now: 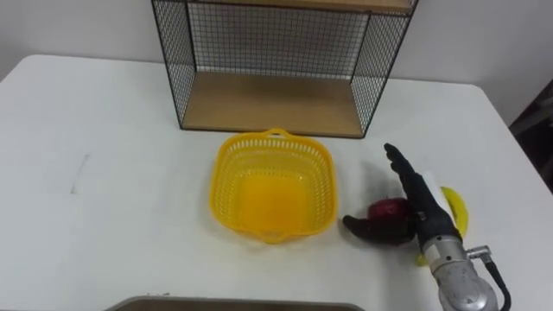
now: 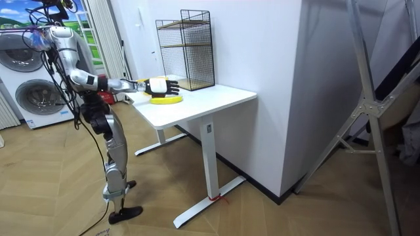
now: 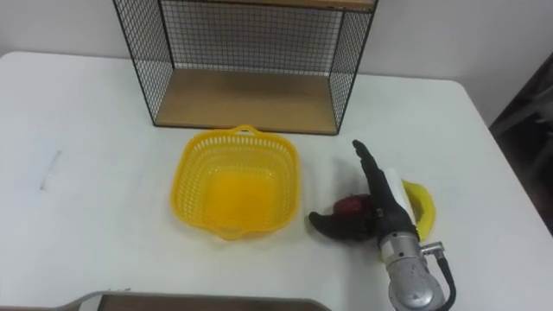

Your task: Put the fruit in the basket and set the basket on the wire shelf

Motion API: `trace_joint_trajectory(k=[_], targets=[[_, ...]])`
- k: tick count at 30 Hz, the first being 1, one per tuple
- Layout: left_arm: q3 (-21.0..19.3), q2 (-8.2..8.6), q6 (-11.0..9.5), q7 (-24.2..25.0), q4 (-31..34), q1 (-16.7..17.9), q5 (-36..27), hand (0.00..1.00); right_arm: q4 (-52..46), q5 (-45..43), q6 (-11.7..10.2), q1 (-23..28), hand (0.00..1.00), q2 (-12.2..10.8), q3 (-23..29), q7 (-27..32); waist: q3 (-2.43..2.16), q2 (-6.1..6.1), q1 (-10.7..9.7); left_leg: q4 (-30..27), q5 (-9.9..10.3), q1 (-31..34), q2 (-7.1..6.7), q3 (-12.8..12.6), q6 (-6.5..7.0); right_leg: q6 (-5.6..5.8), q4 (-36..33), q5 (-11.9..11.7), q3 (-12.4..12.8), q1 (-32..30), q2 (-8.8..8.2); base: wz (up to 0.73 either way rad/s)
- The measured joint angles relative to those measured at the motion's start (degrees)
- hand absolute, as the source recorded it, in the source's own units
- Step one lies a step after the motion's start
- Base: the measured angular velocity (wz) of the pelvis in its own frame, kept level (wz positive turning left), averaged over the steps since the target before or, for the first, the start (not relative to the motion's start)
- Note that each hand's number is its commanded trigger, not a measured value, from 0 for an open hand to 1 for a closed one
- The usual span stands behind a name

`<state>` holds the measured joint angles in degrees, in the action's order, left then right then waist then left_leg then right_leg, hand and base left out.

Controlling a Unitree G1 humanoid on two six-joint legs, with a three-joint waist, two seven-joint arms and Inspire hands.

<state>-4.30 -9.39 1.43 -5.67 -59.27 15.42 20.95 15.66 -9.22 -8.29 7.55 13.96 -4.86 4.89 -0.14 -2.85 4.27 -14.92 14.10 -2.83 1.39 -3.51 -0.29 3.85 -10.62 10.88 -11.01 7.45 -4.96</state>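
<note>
Yellow basket (image 1: 273,186) rests on the tabletop (image 1: 104,173); we see the right robot hand (image 1: 423,195) spread open, touching the red fruit (image 1: 389,212).

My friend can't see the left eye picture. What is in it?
The robot's right hand, open, is at a dark red fruit beside a banana on a white table. An empty yellow basket sits left of them, in front of a wire shelf.

Right robot hand (image 1: 423,197) extended forward, fingers (image 1: 399,162) straight, thumb spread

White table (image 2: 223,98), wood floor (image 2: 52,167) — washing machines (image 2: 36,98) beyond.
</note>
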Motion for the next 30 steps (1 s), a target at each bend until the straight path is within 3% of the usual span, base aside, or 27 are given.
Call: trace_joint_trajectory(k=[5,10,19,20,21,22,23,30], targets=[[0.0,0.05,0.03,-0.09,0.33,0.41,-0.01,0.0,0.18,0.17,-0.48,1.43,0.0,-0.92,0.69,0.12,-0.1,0.22,-0.93,-0.47,0.06,-0.19,-0.01,0.49,0.02,-0.04,0.01,-0.02,-0.32,0.59,0.01,0.04],[0.18,0.07,0.03,-0.89,0.33,0.31,-0.02,0.0,0.94,0.25,-1.08,2.14,0.0,-1.66,0.8,1.15,-0.48,0.86,-1.65,-0.86,0.05,-0.2,0.02,0.45,0.02,-0.27,-0.01,-0.21,-0.3,0.74,0.03,0.0],[0.19,0.1,0.02,-2.7,1.91,0.44,0.0,0.0,1.67,-0.1,-2.35,3.41,0.01,-2.62,1.08,2.58,-0.54,1.3,-2.54,-0.81,0.02,-0.27,0.04,0.21,0.05,-0.32,0.0,-0.42,0.17,0.68,0.08,0.0],[0.18,0.09,0.02,-2.91,2.06,0.41,0.0,0.0,1.67,-0.1,-2.38,3.44,0.11,-2.62,1.08,2.62,-0.53,1.32,-2.54,-0.79,0.02,-0.28,0.04,0.2,0.05,-0.3,0.0,-0.44,0.19,0.68,0.08,0.0],[0.19,0.1,0.02,-3.04,2.06,0.39,0.0,0.0,1.67,-0.1,-2.5,3.51,0.39,-2.63,1.08,2.7,-0.52,1.32,-2.54,-0.75,0.02,-0.31,0.04,0.17,0.05,-0.3,0.0,-0.44,0.2,0.68,0.08,0.0],[0.21,0.11,0.02,-3.21,2.06,0.41,0.0,0.0,1.68,-0.11,-2.68,3.62,0.61,-2.64,1.08,2.83,-0.52,1.32,-2.53,-0.72,0.02,-0.31,0.04,0.17,0.05,-0.3,0.01,-0.44,0.2,0.68,0.08,0.0],[0.24,0.12,0.02,-3.38,2.06,0.48,-0.01,0.0,1.67,-0.1,-2.8,3.7,1.0,-2.64,1.07,2.98,-0.52,1.32,-2.53,-0.69,0.02,-0.32,0.04,0.17,0.05,-0.3,0.01,-0.44,0.2,0.67,0.08,0.0],[1.8,0.28,0.02,-4.18,2.06,1.28,-0.02,0.0,3.68,-0.07,-3.55,2.98,1.0,-2.8,2.44,5.63,-0.5,1.38,-2.6,-0.46,0.01,-0.43,0.06,0.15,0.05,-0.29,0.08,-0.44,0.21,0.68,0.11,0.0]])
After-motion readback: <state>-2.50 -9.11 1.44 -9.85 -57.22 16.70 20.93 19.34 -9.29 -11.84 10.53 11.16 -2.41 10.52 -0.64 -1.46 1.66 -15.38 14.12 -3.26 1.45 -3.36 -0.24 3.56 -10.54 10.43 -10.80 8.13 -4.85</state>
